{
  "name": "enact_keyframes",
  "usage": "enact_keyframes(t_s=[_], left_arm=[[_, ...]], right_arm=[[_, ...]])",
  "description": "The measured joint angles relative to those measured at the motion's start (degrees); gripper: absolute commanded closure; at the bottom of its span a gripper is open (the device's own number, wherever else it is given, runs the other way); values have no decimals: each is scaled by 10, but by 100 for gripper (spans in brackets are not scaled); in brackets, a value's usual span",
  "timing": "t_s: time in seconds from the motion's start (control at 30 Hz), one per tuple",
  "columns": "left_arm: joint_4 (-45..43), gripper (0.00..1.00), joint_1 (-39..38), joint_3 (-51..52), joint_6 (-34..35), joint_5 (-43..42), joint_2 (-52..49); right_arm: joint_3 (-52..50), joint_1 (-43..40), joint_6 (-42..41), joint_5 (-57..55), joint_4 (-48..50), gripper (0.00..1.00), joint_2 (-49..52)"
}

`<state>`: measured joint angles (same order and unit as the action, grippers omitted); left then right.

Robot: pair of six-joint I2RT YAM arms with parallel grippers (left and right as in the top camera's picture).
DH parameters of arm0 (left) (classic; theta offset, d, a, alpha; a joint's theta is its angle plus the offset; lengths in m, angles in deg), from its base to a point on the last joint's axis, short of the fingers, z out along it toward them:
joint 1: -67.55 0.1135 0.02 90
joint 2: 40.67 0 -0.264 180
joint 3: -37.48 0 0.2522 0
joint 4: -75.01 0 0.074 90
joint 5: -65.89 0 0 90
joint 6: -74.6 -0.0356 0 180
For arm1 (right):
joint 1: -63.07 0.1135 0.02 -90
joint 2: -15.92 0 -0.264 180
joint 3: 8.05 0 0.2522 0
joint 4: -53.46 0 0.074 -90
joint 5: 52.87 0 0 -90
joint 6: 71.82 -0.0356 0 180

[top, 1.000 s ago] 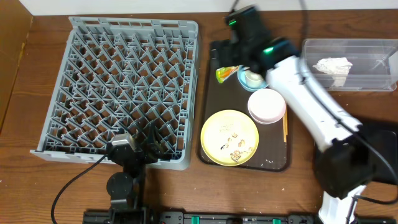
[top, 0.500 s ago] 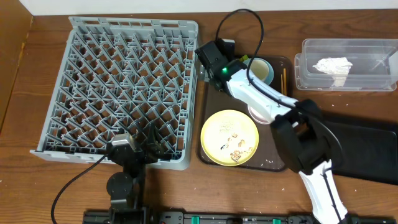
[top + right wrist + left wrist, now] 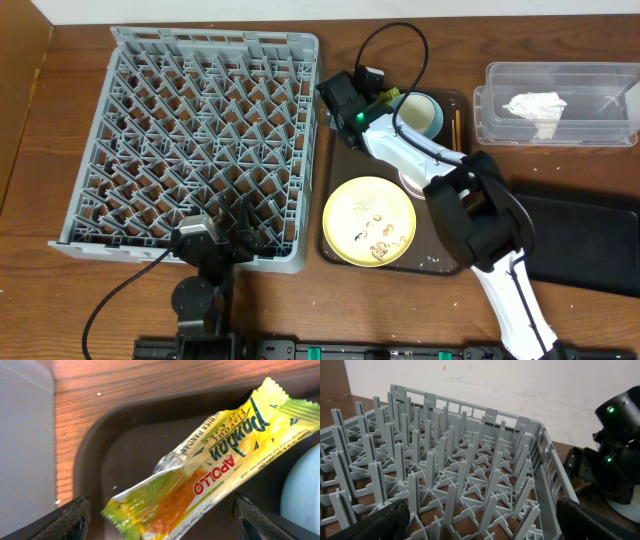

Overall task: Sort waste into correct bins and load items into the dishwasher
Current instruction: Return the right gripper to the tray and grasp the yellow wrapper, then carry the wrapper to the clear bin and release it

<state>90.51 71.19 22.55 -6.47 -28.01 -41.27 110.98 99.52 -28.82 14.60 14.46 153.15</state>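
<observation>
From overhead, the grey dish rack (image 3: 215,140) fills the left of the table (image 3: 60,300). The left gripper (image 3: 225,235) sits at its near edge with fingers spread and nothing between them. To the right lies the dark brown tray (image 3: 340,250), carrying the yellow plate (image 3: 368,220) with crumbs (image 3: 378,240) at its near end and the light blue bowl (image 3: 420,115) at its far end. The right arm (image 3: 420,155) reaches over the tray's far left corner. Far right, the clear tub (image 3: 600,80) holds the white napkin (image 3: 535,105), and the black bin (image 3: 585,245) lies nearer.

In the left wrist view, the rack's pegs stand ahead, and both fingers (image 3: 385,522) sit wide apart at the lower corners.

In the right wrist view, the right gripper (image 3: 160,505) hangs wide open above the yellow-green snack wrapper (image 3: 220,460), which lies flat in the tray's corner, just left of the blue bowl.
</observation>
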Motion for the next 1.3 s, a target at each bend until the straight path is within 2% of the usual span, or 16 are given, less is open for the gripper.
enact_keyframes(t_s=[0.13,0.23,0.33,0.47,0.53,0.9,1.17,1.3], left_arm=[[0,5,0,0,0,0,0],[0,5,0,0,0,0,0],[0,5,0,0,0,0,0],[0,5,0,0,0,0,0],[0,5,0,0,0,0,0],[0,5,0,0,0,0,0],[0,5,0,0,0,0,0],[0,5,0,0,0,0,0]], right_arm=[[0,0,-8,-17,8,14,10],[0,0,-12,-25,12,20,12],[1,0,-16,-33,18,37,17],[5,0,-18,-46,19,75,23],[6,0,-20,-48,19,99,25],[5,1,21,-32,-42,99,-5],[0,-14,47,-18,-73,99,-184],[9,-74,30,-17,-131,98,-275]])
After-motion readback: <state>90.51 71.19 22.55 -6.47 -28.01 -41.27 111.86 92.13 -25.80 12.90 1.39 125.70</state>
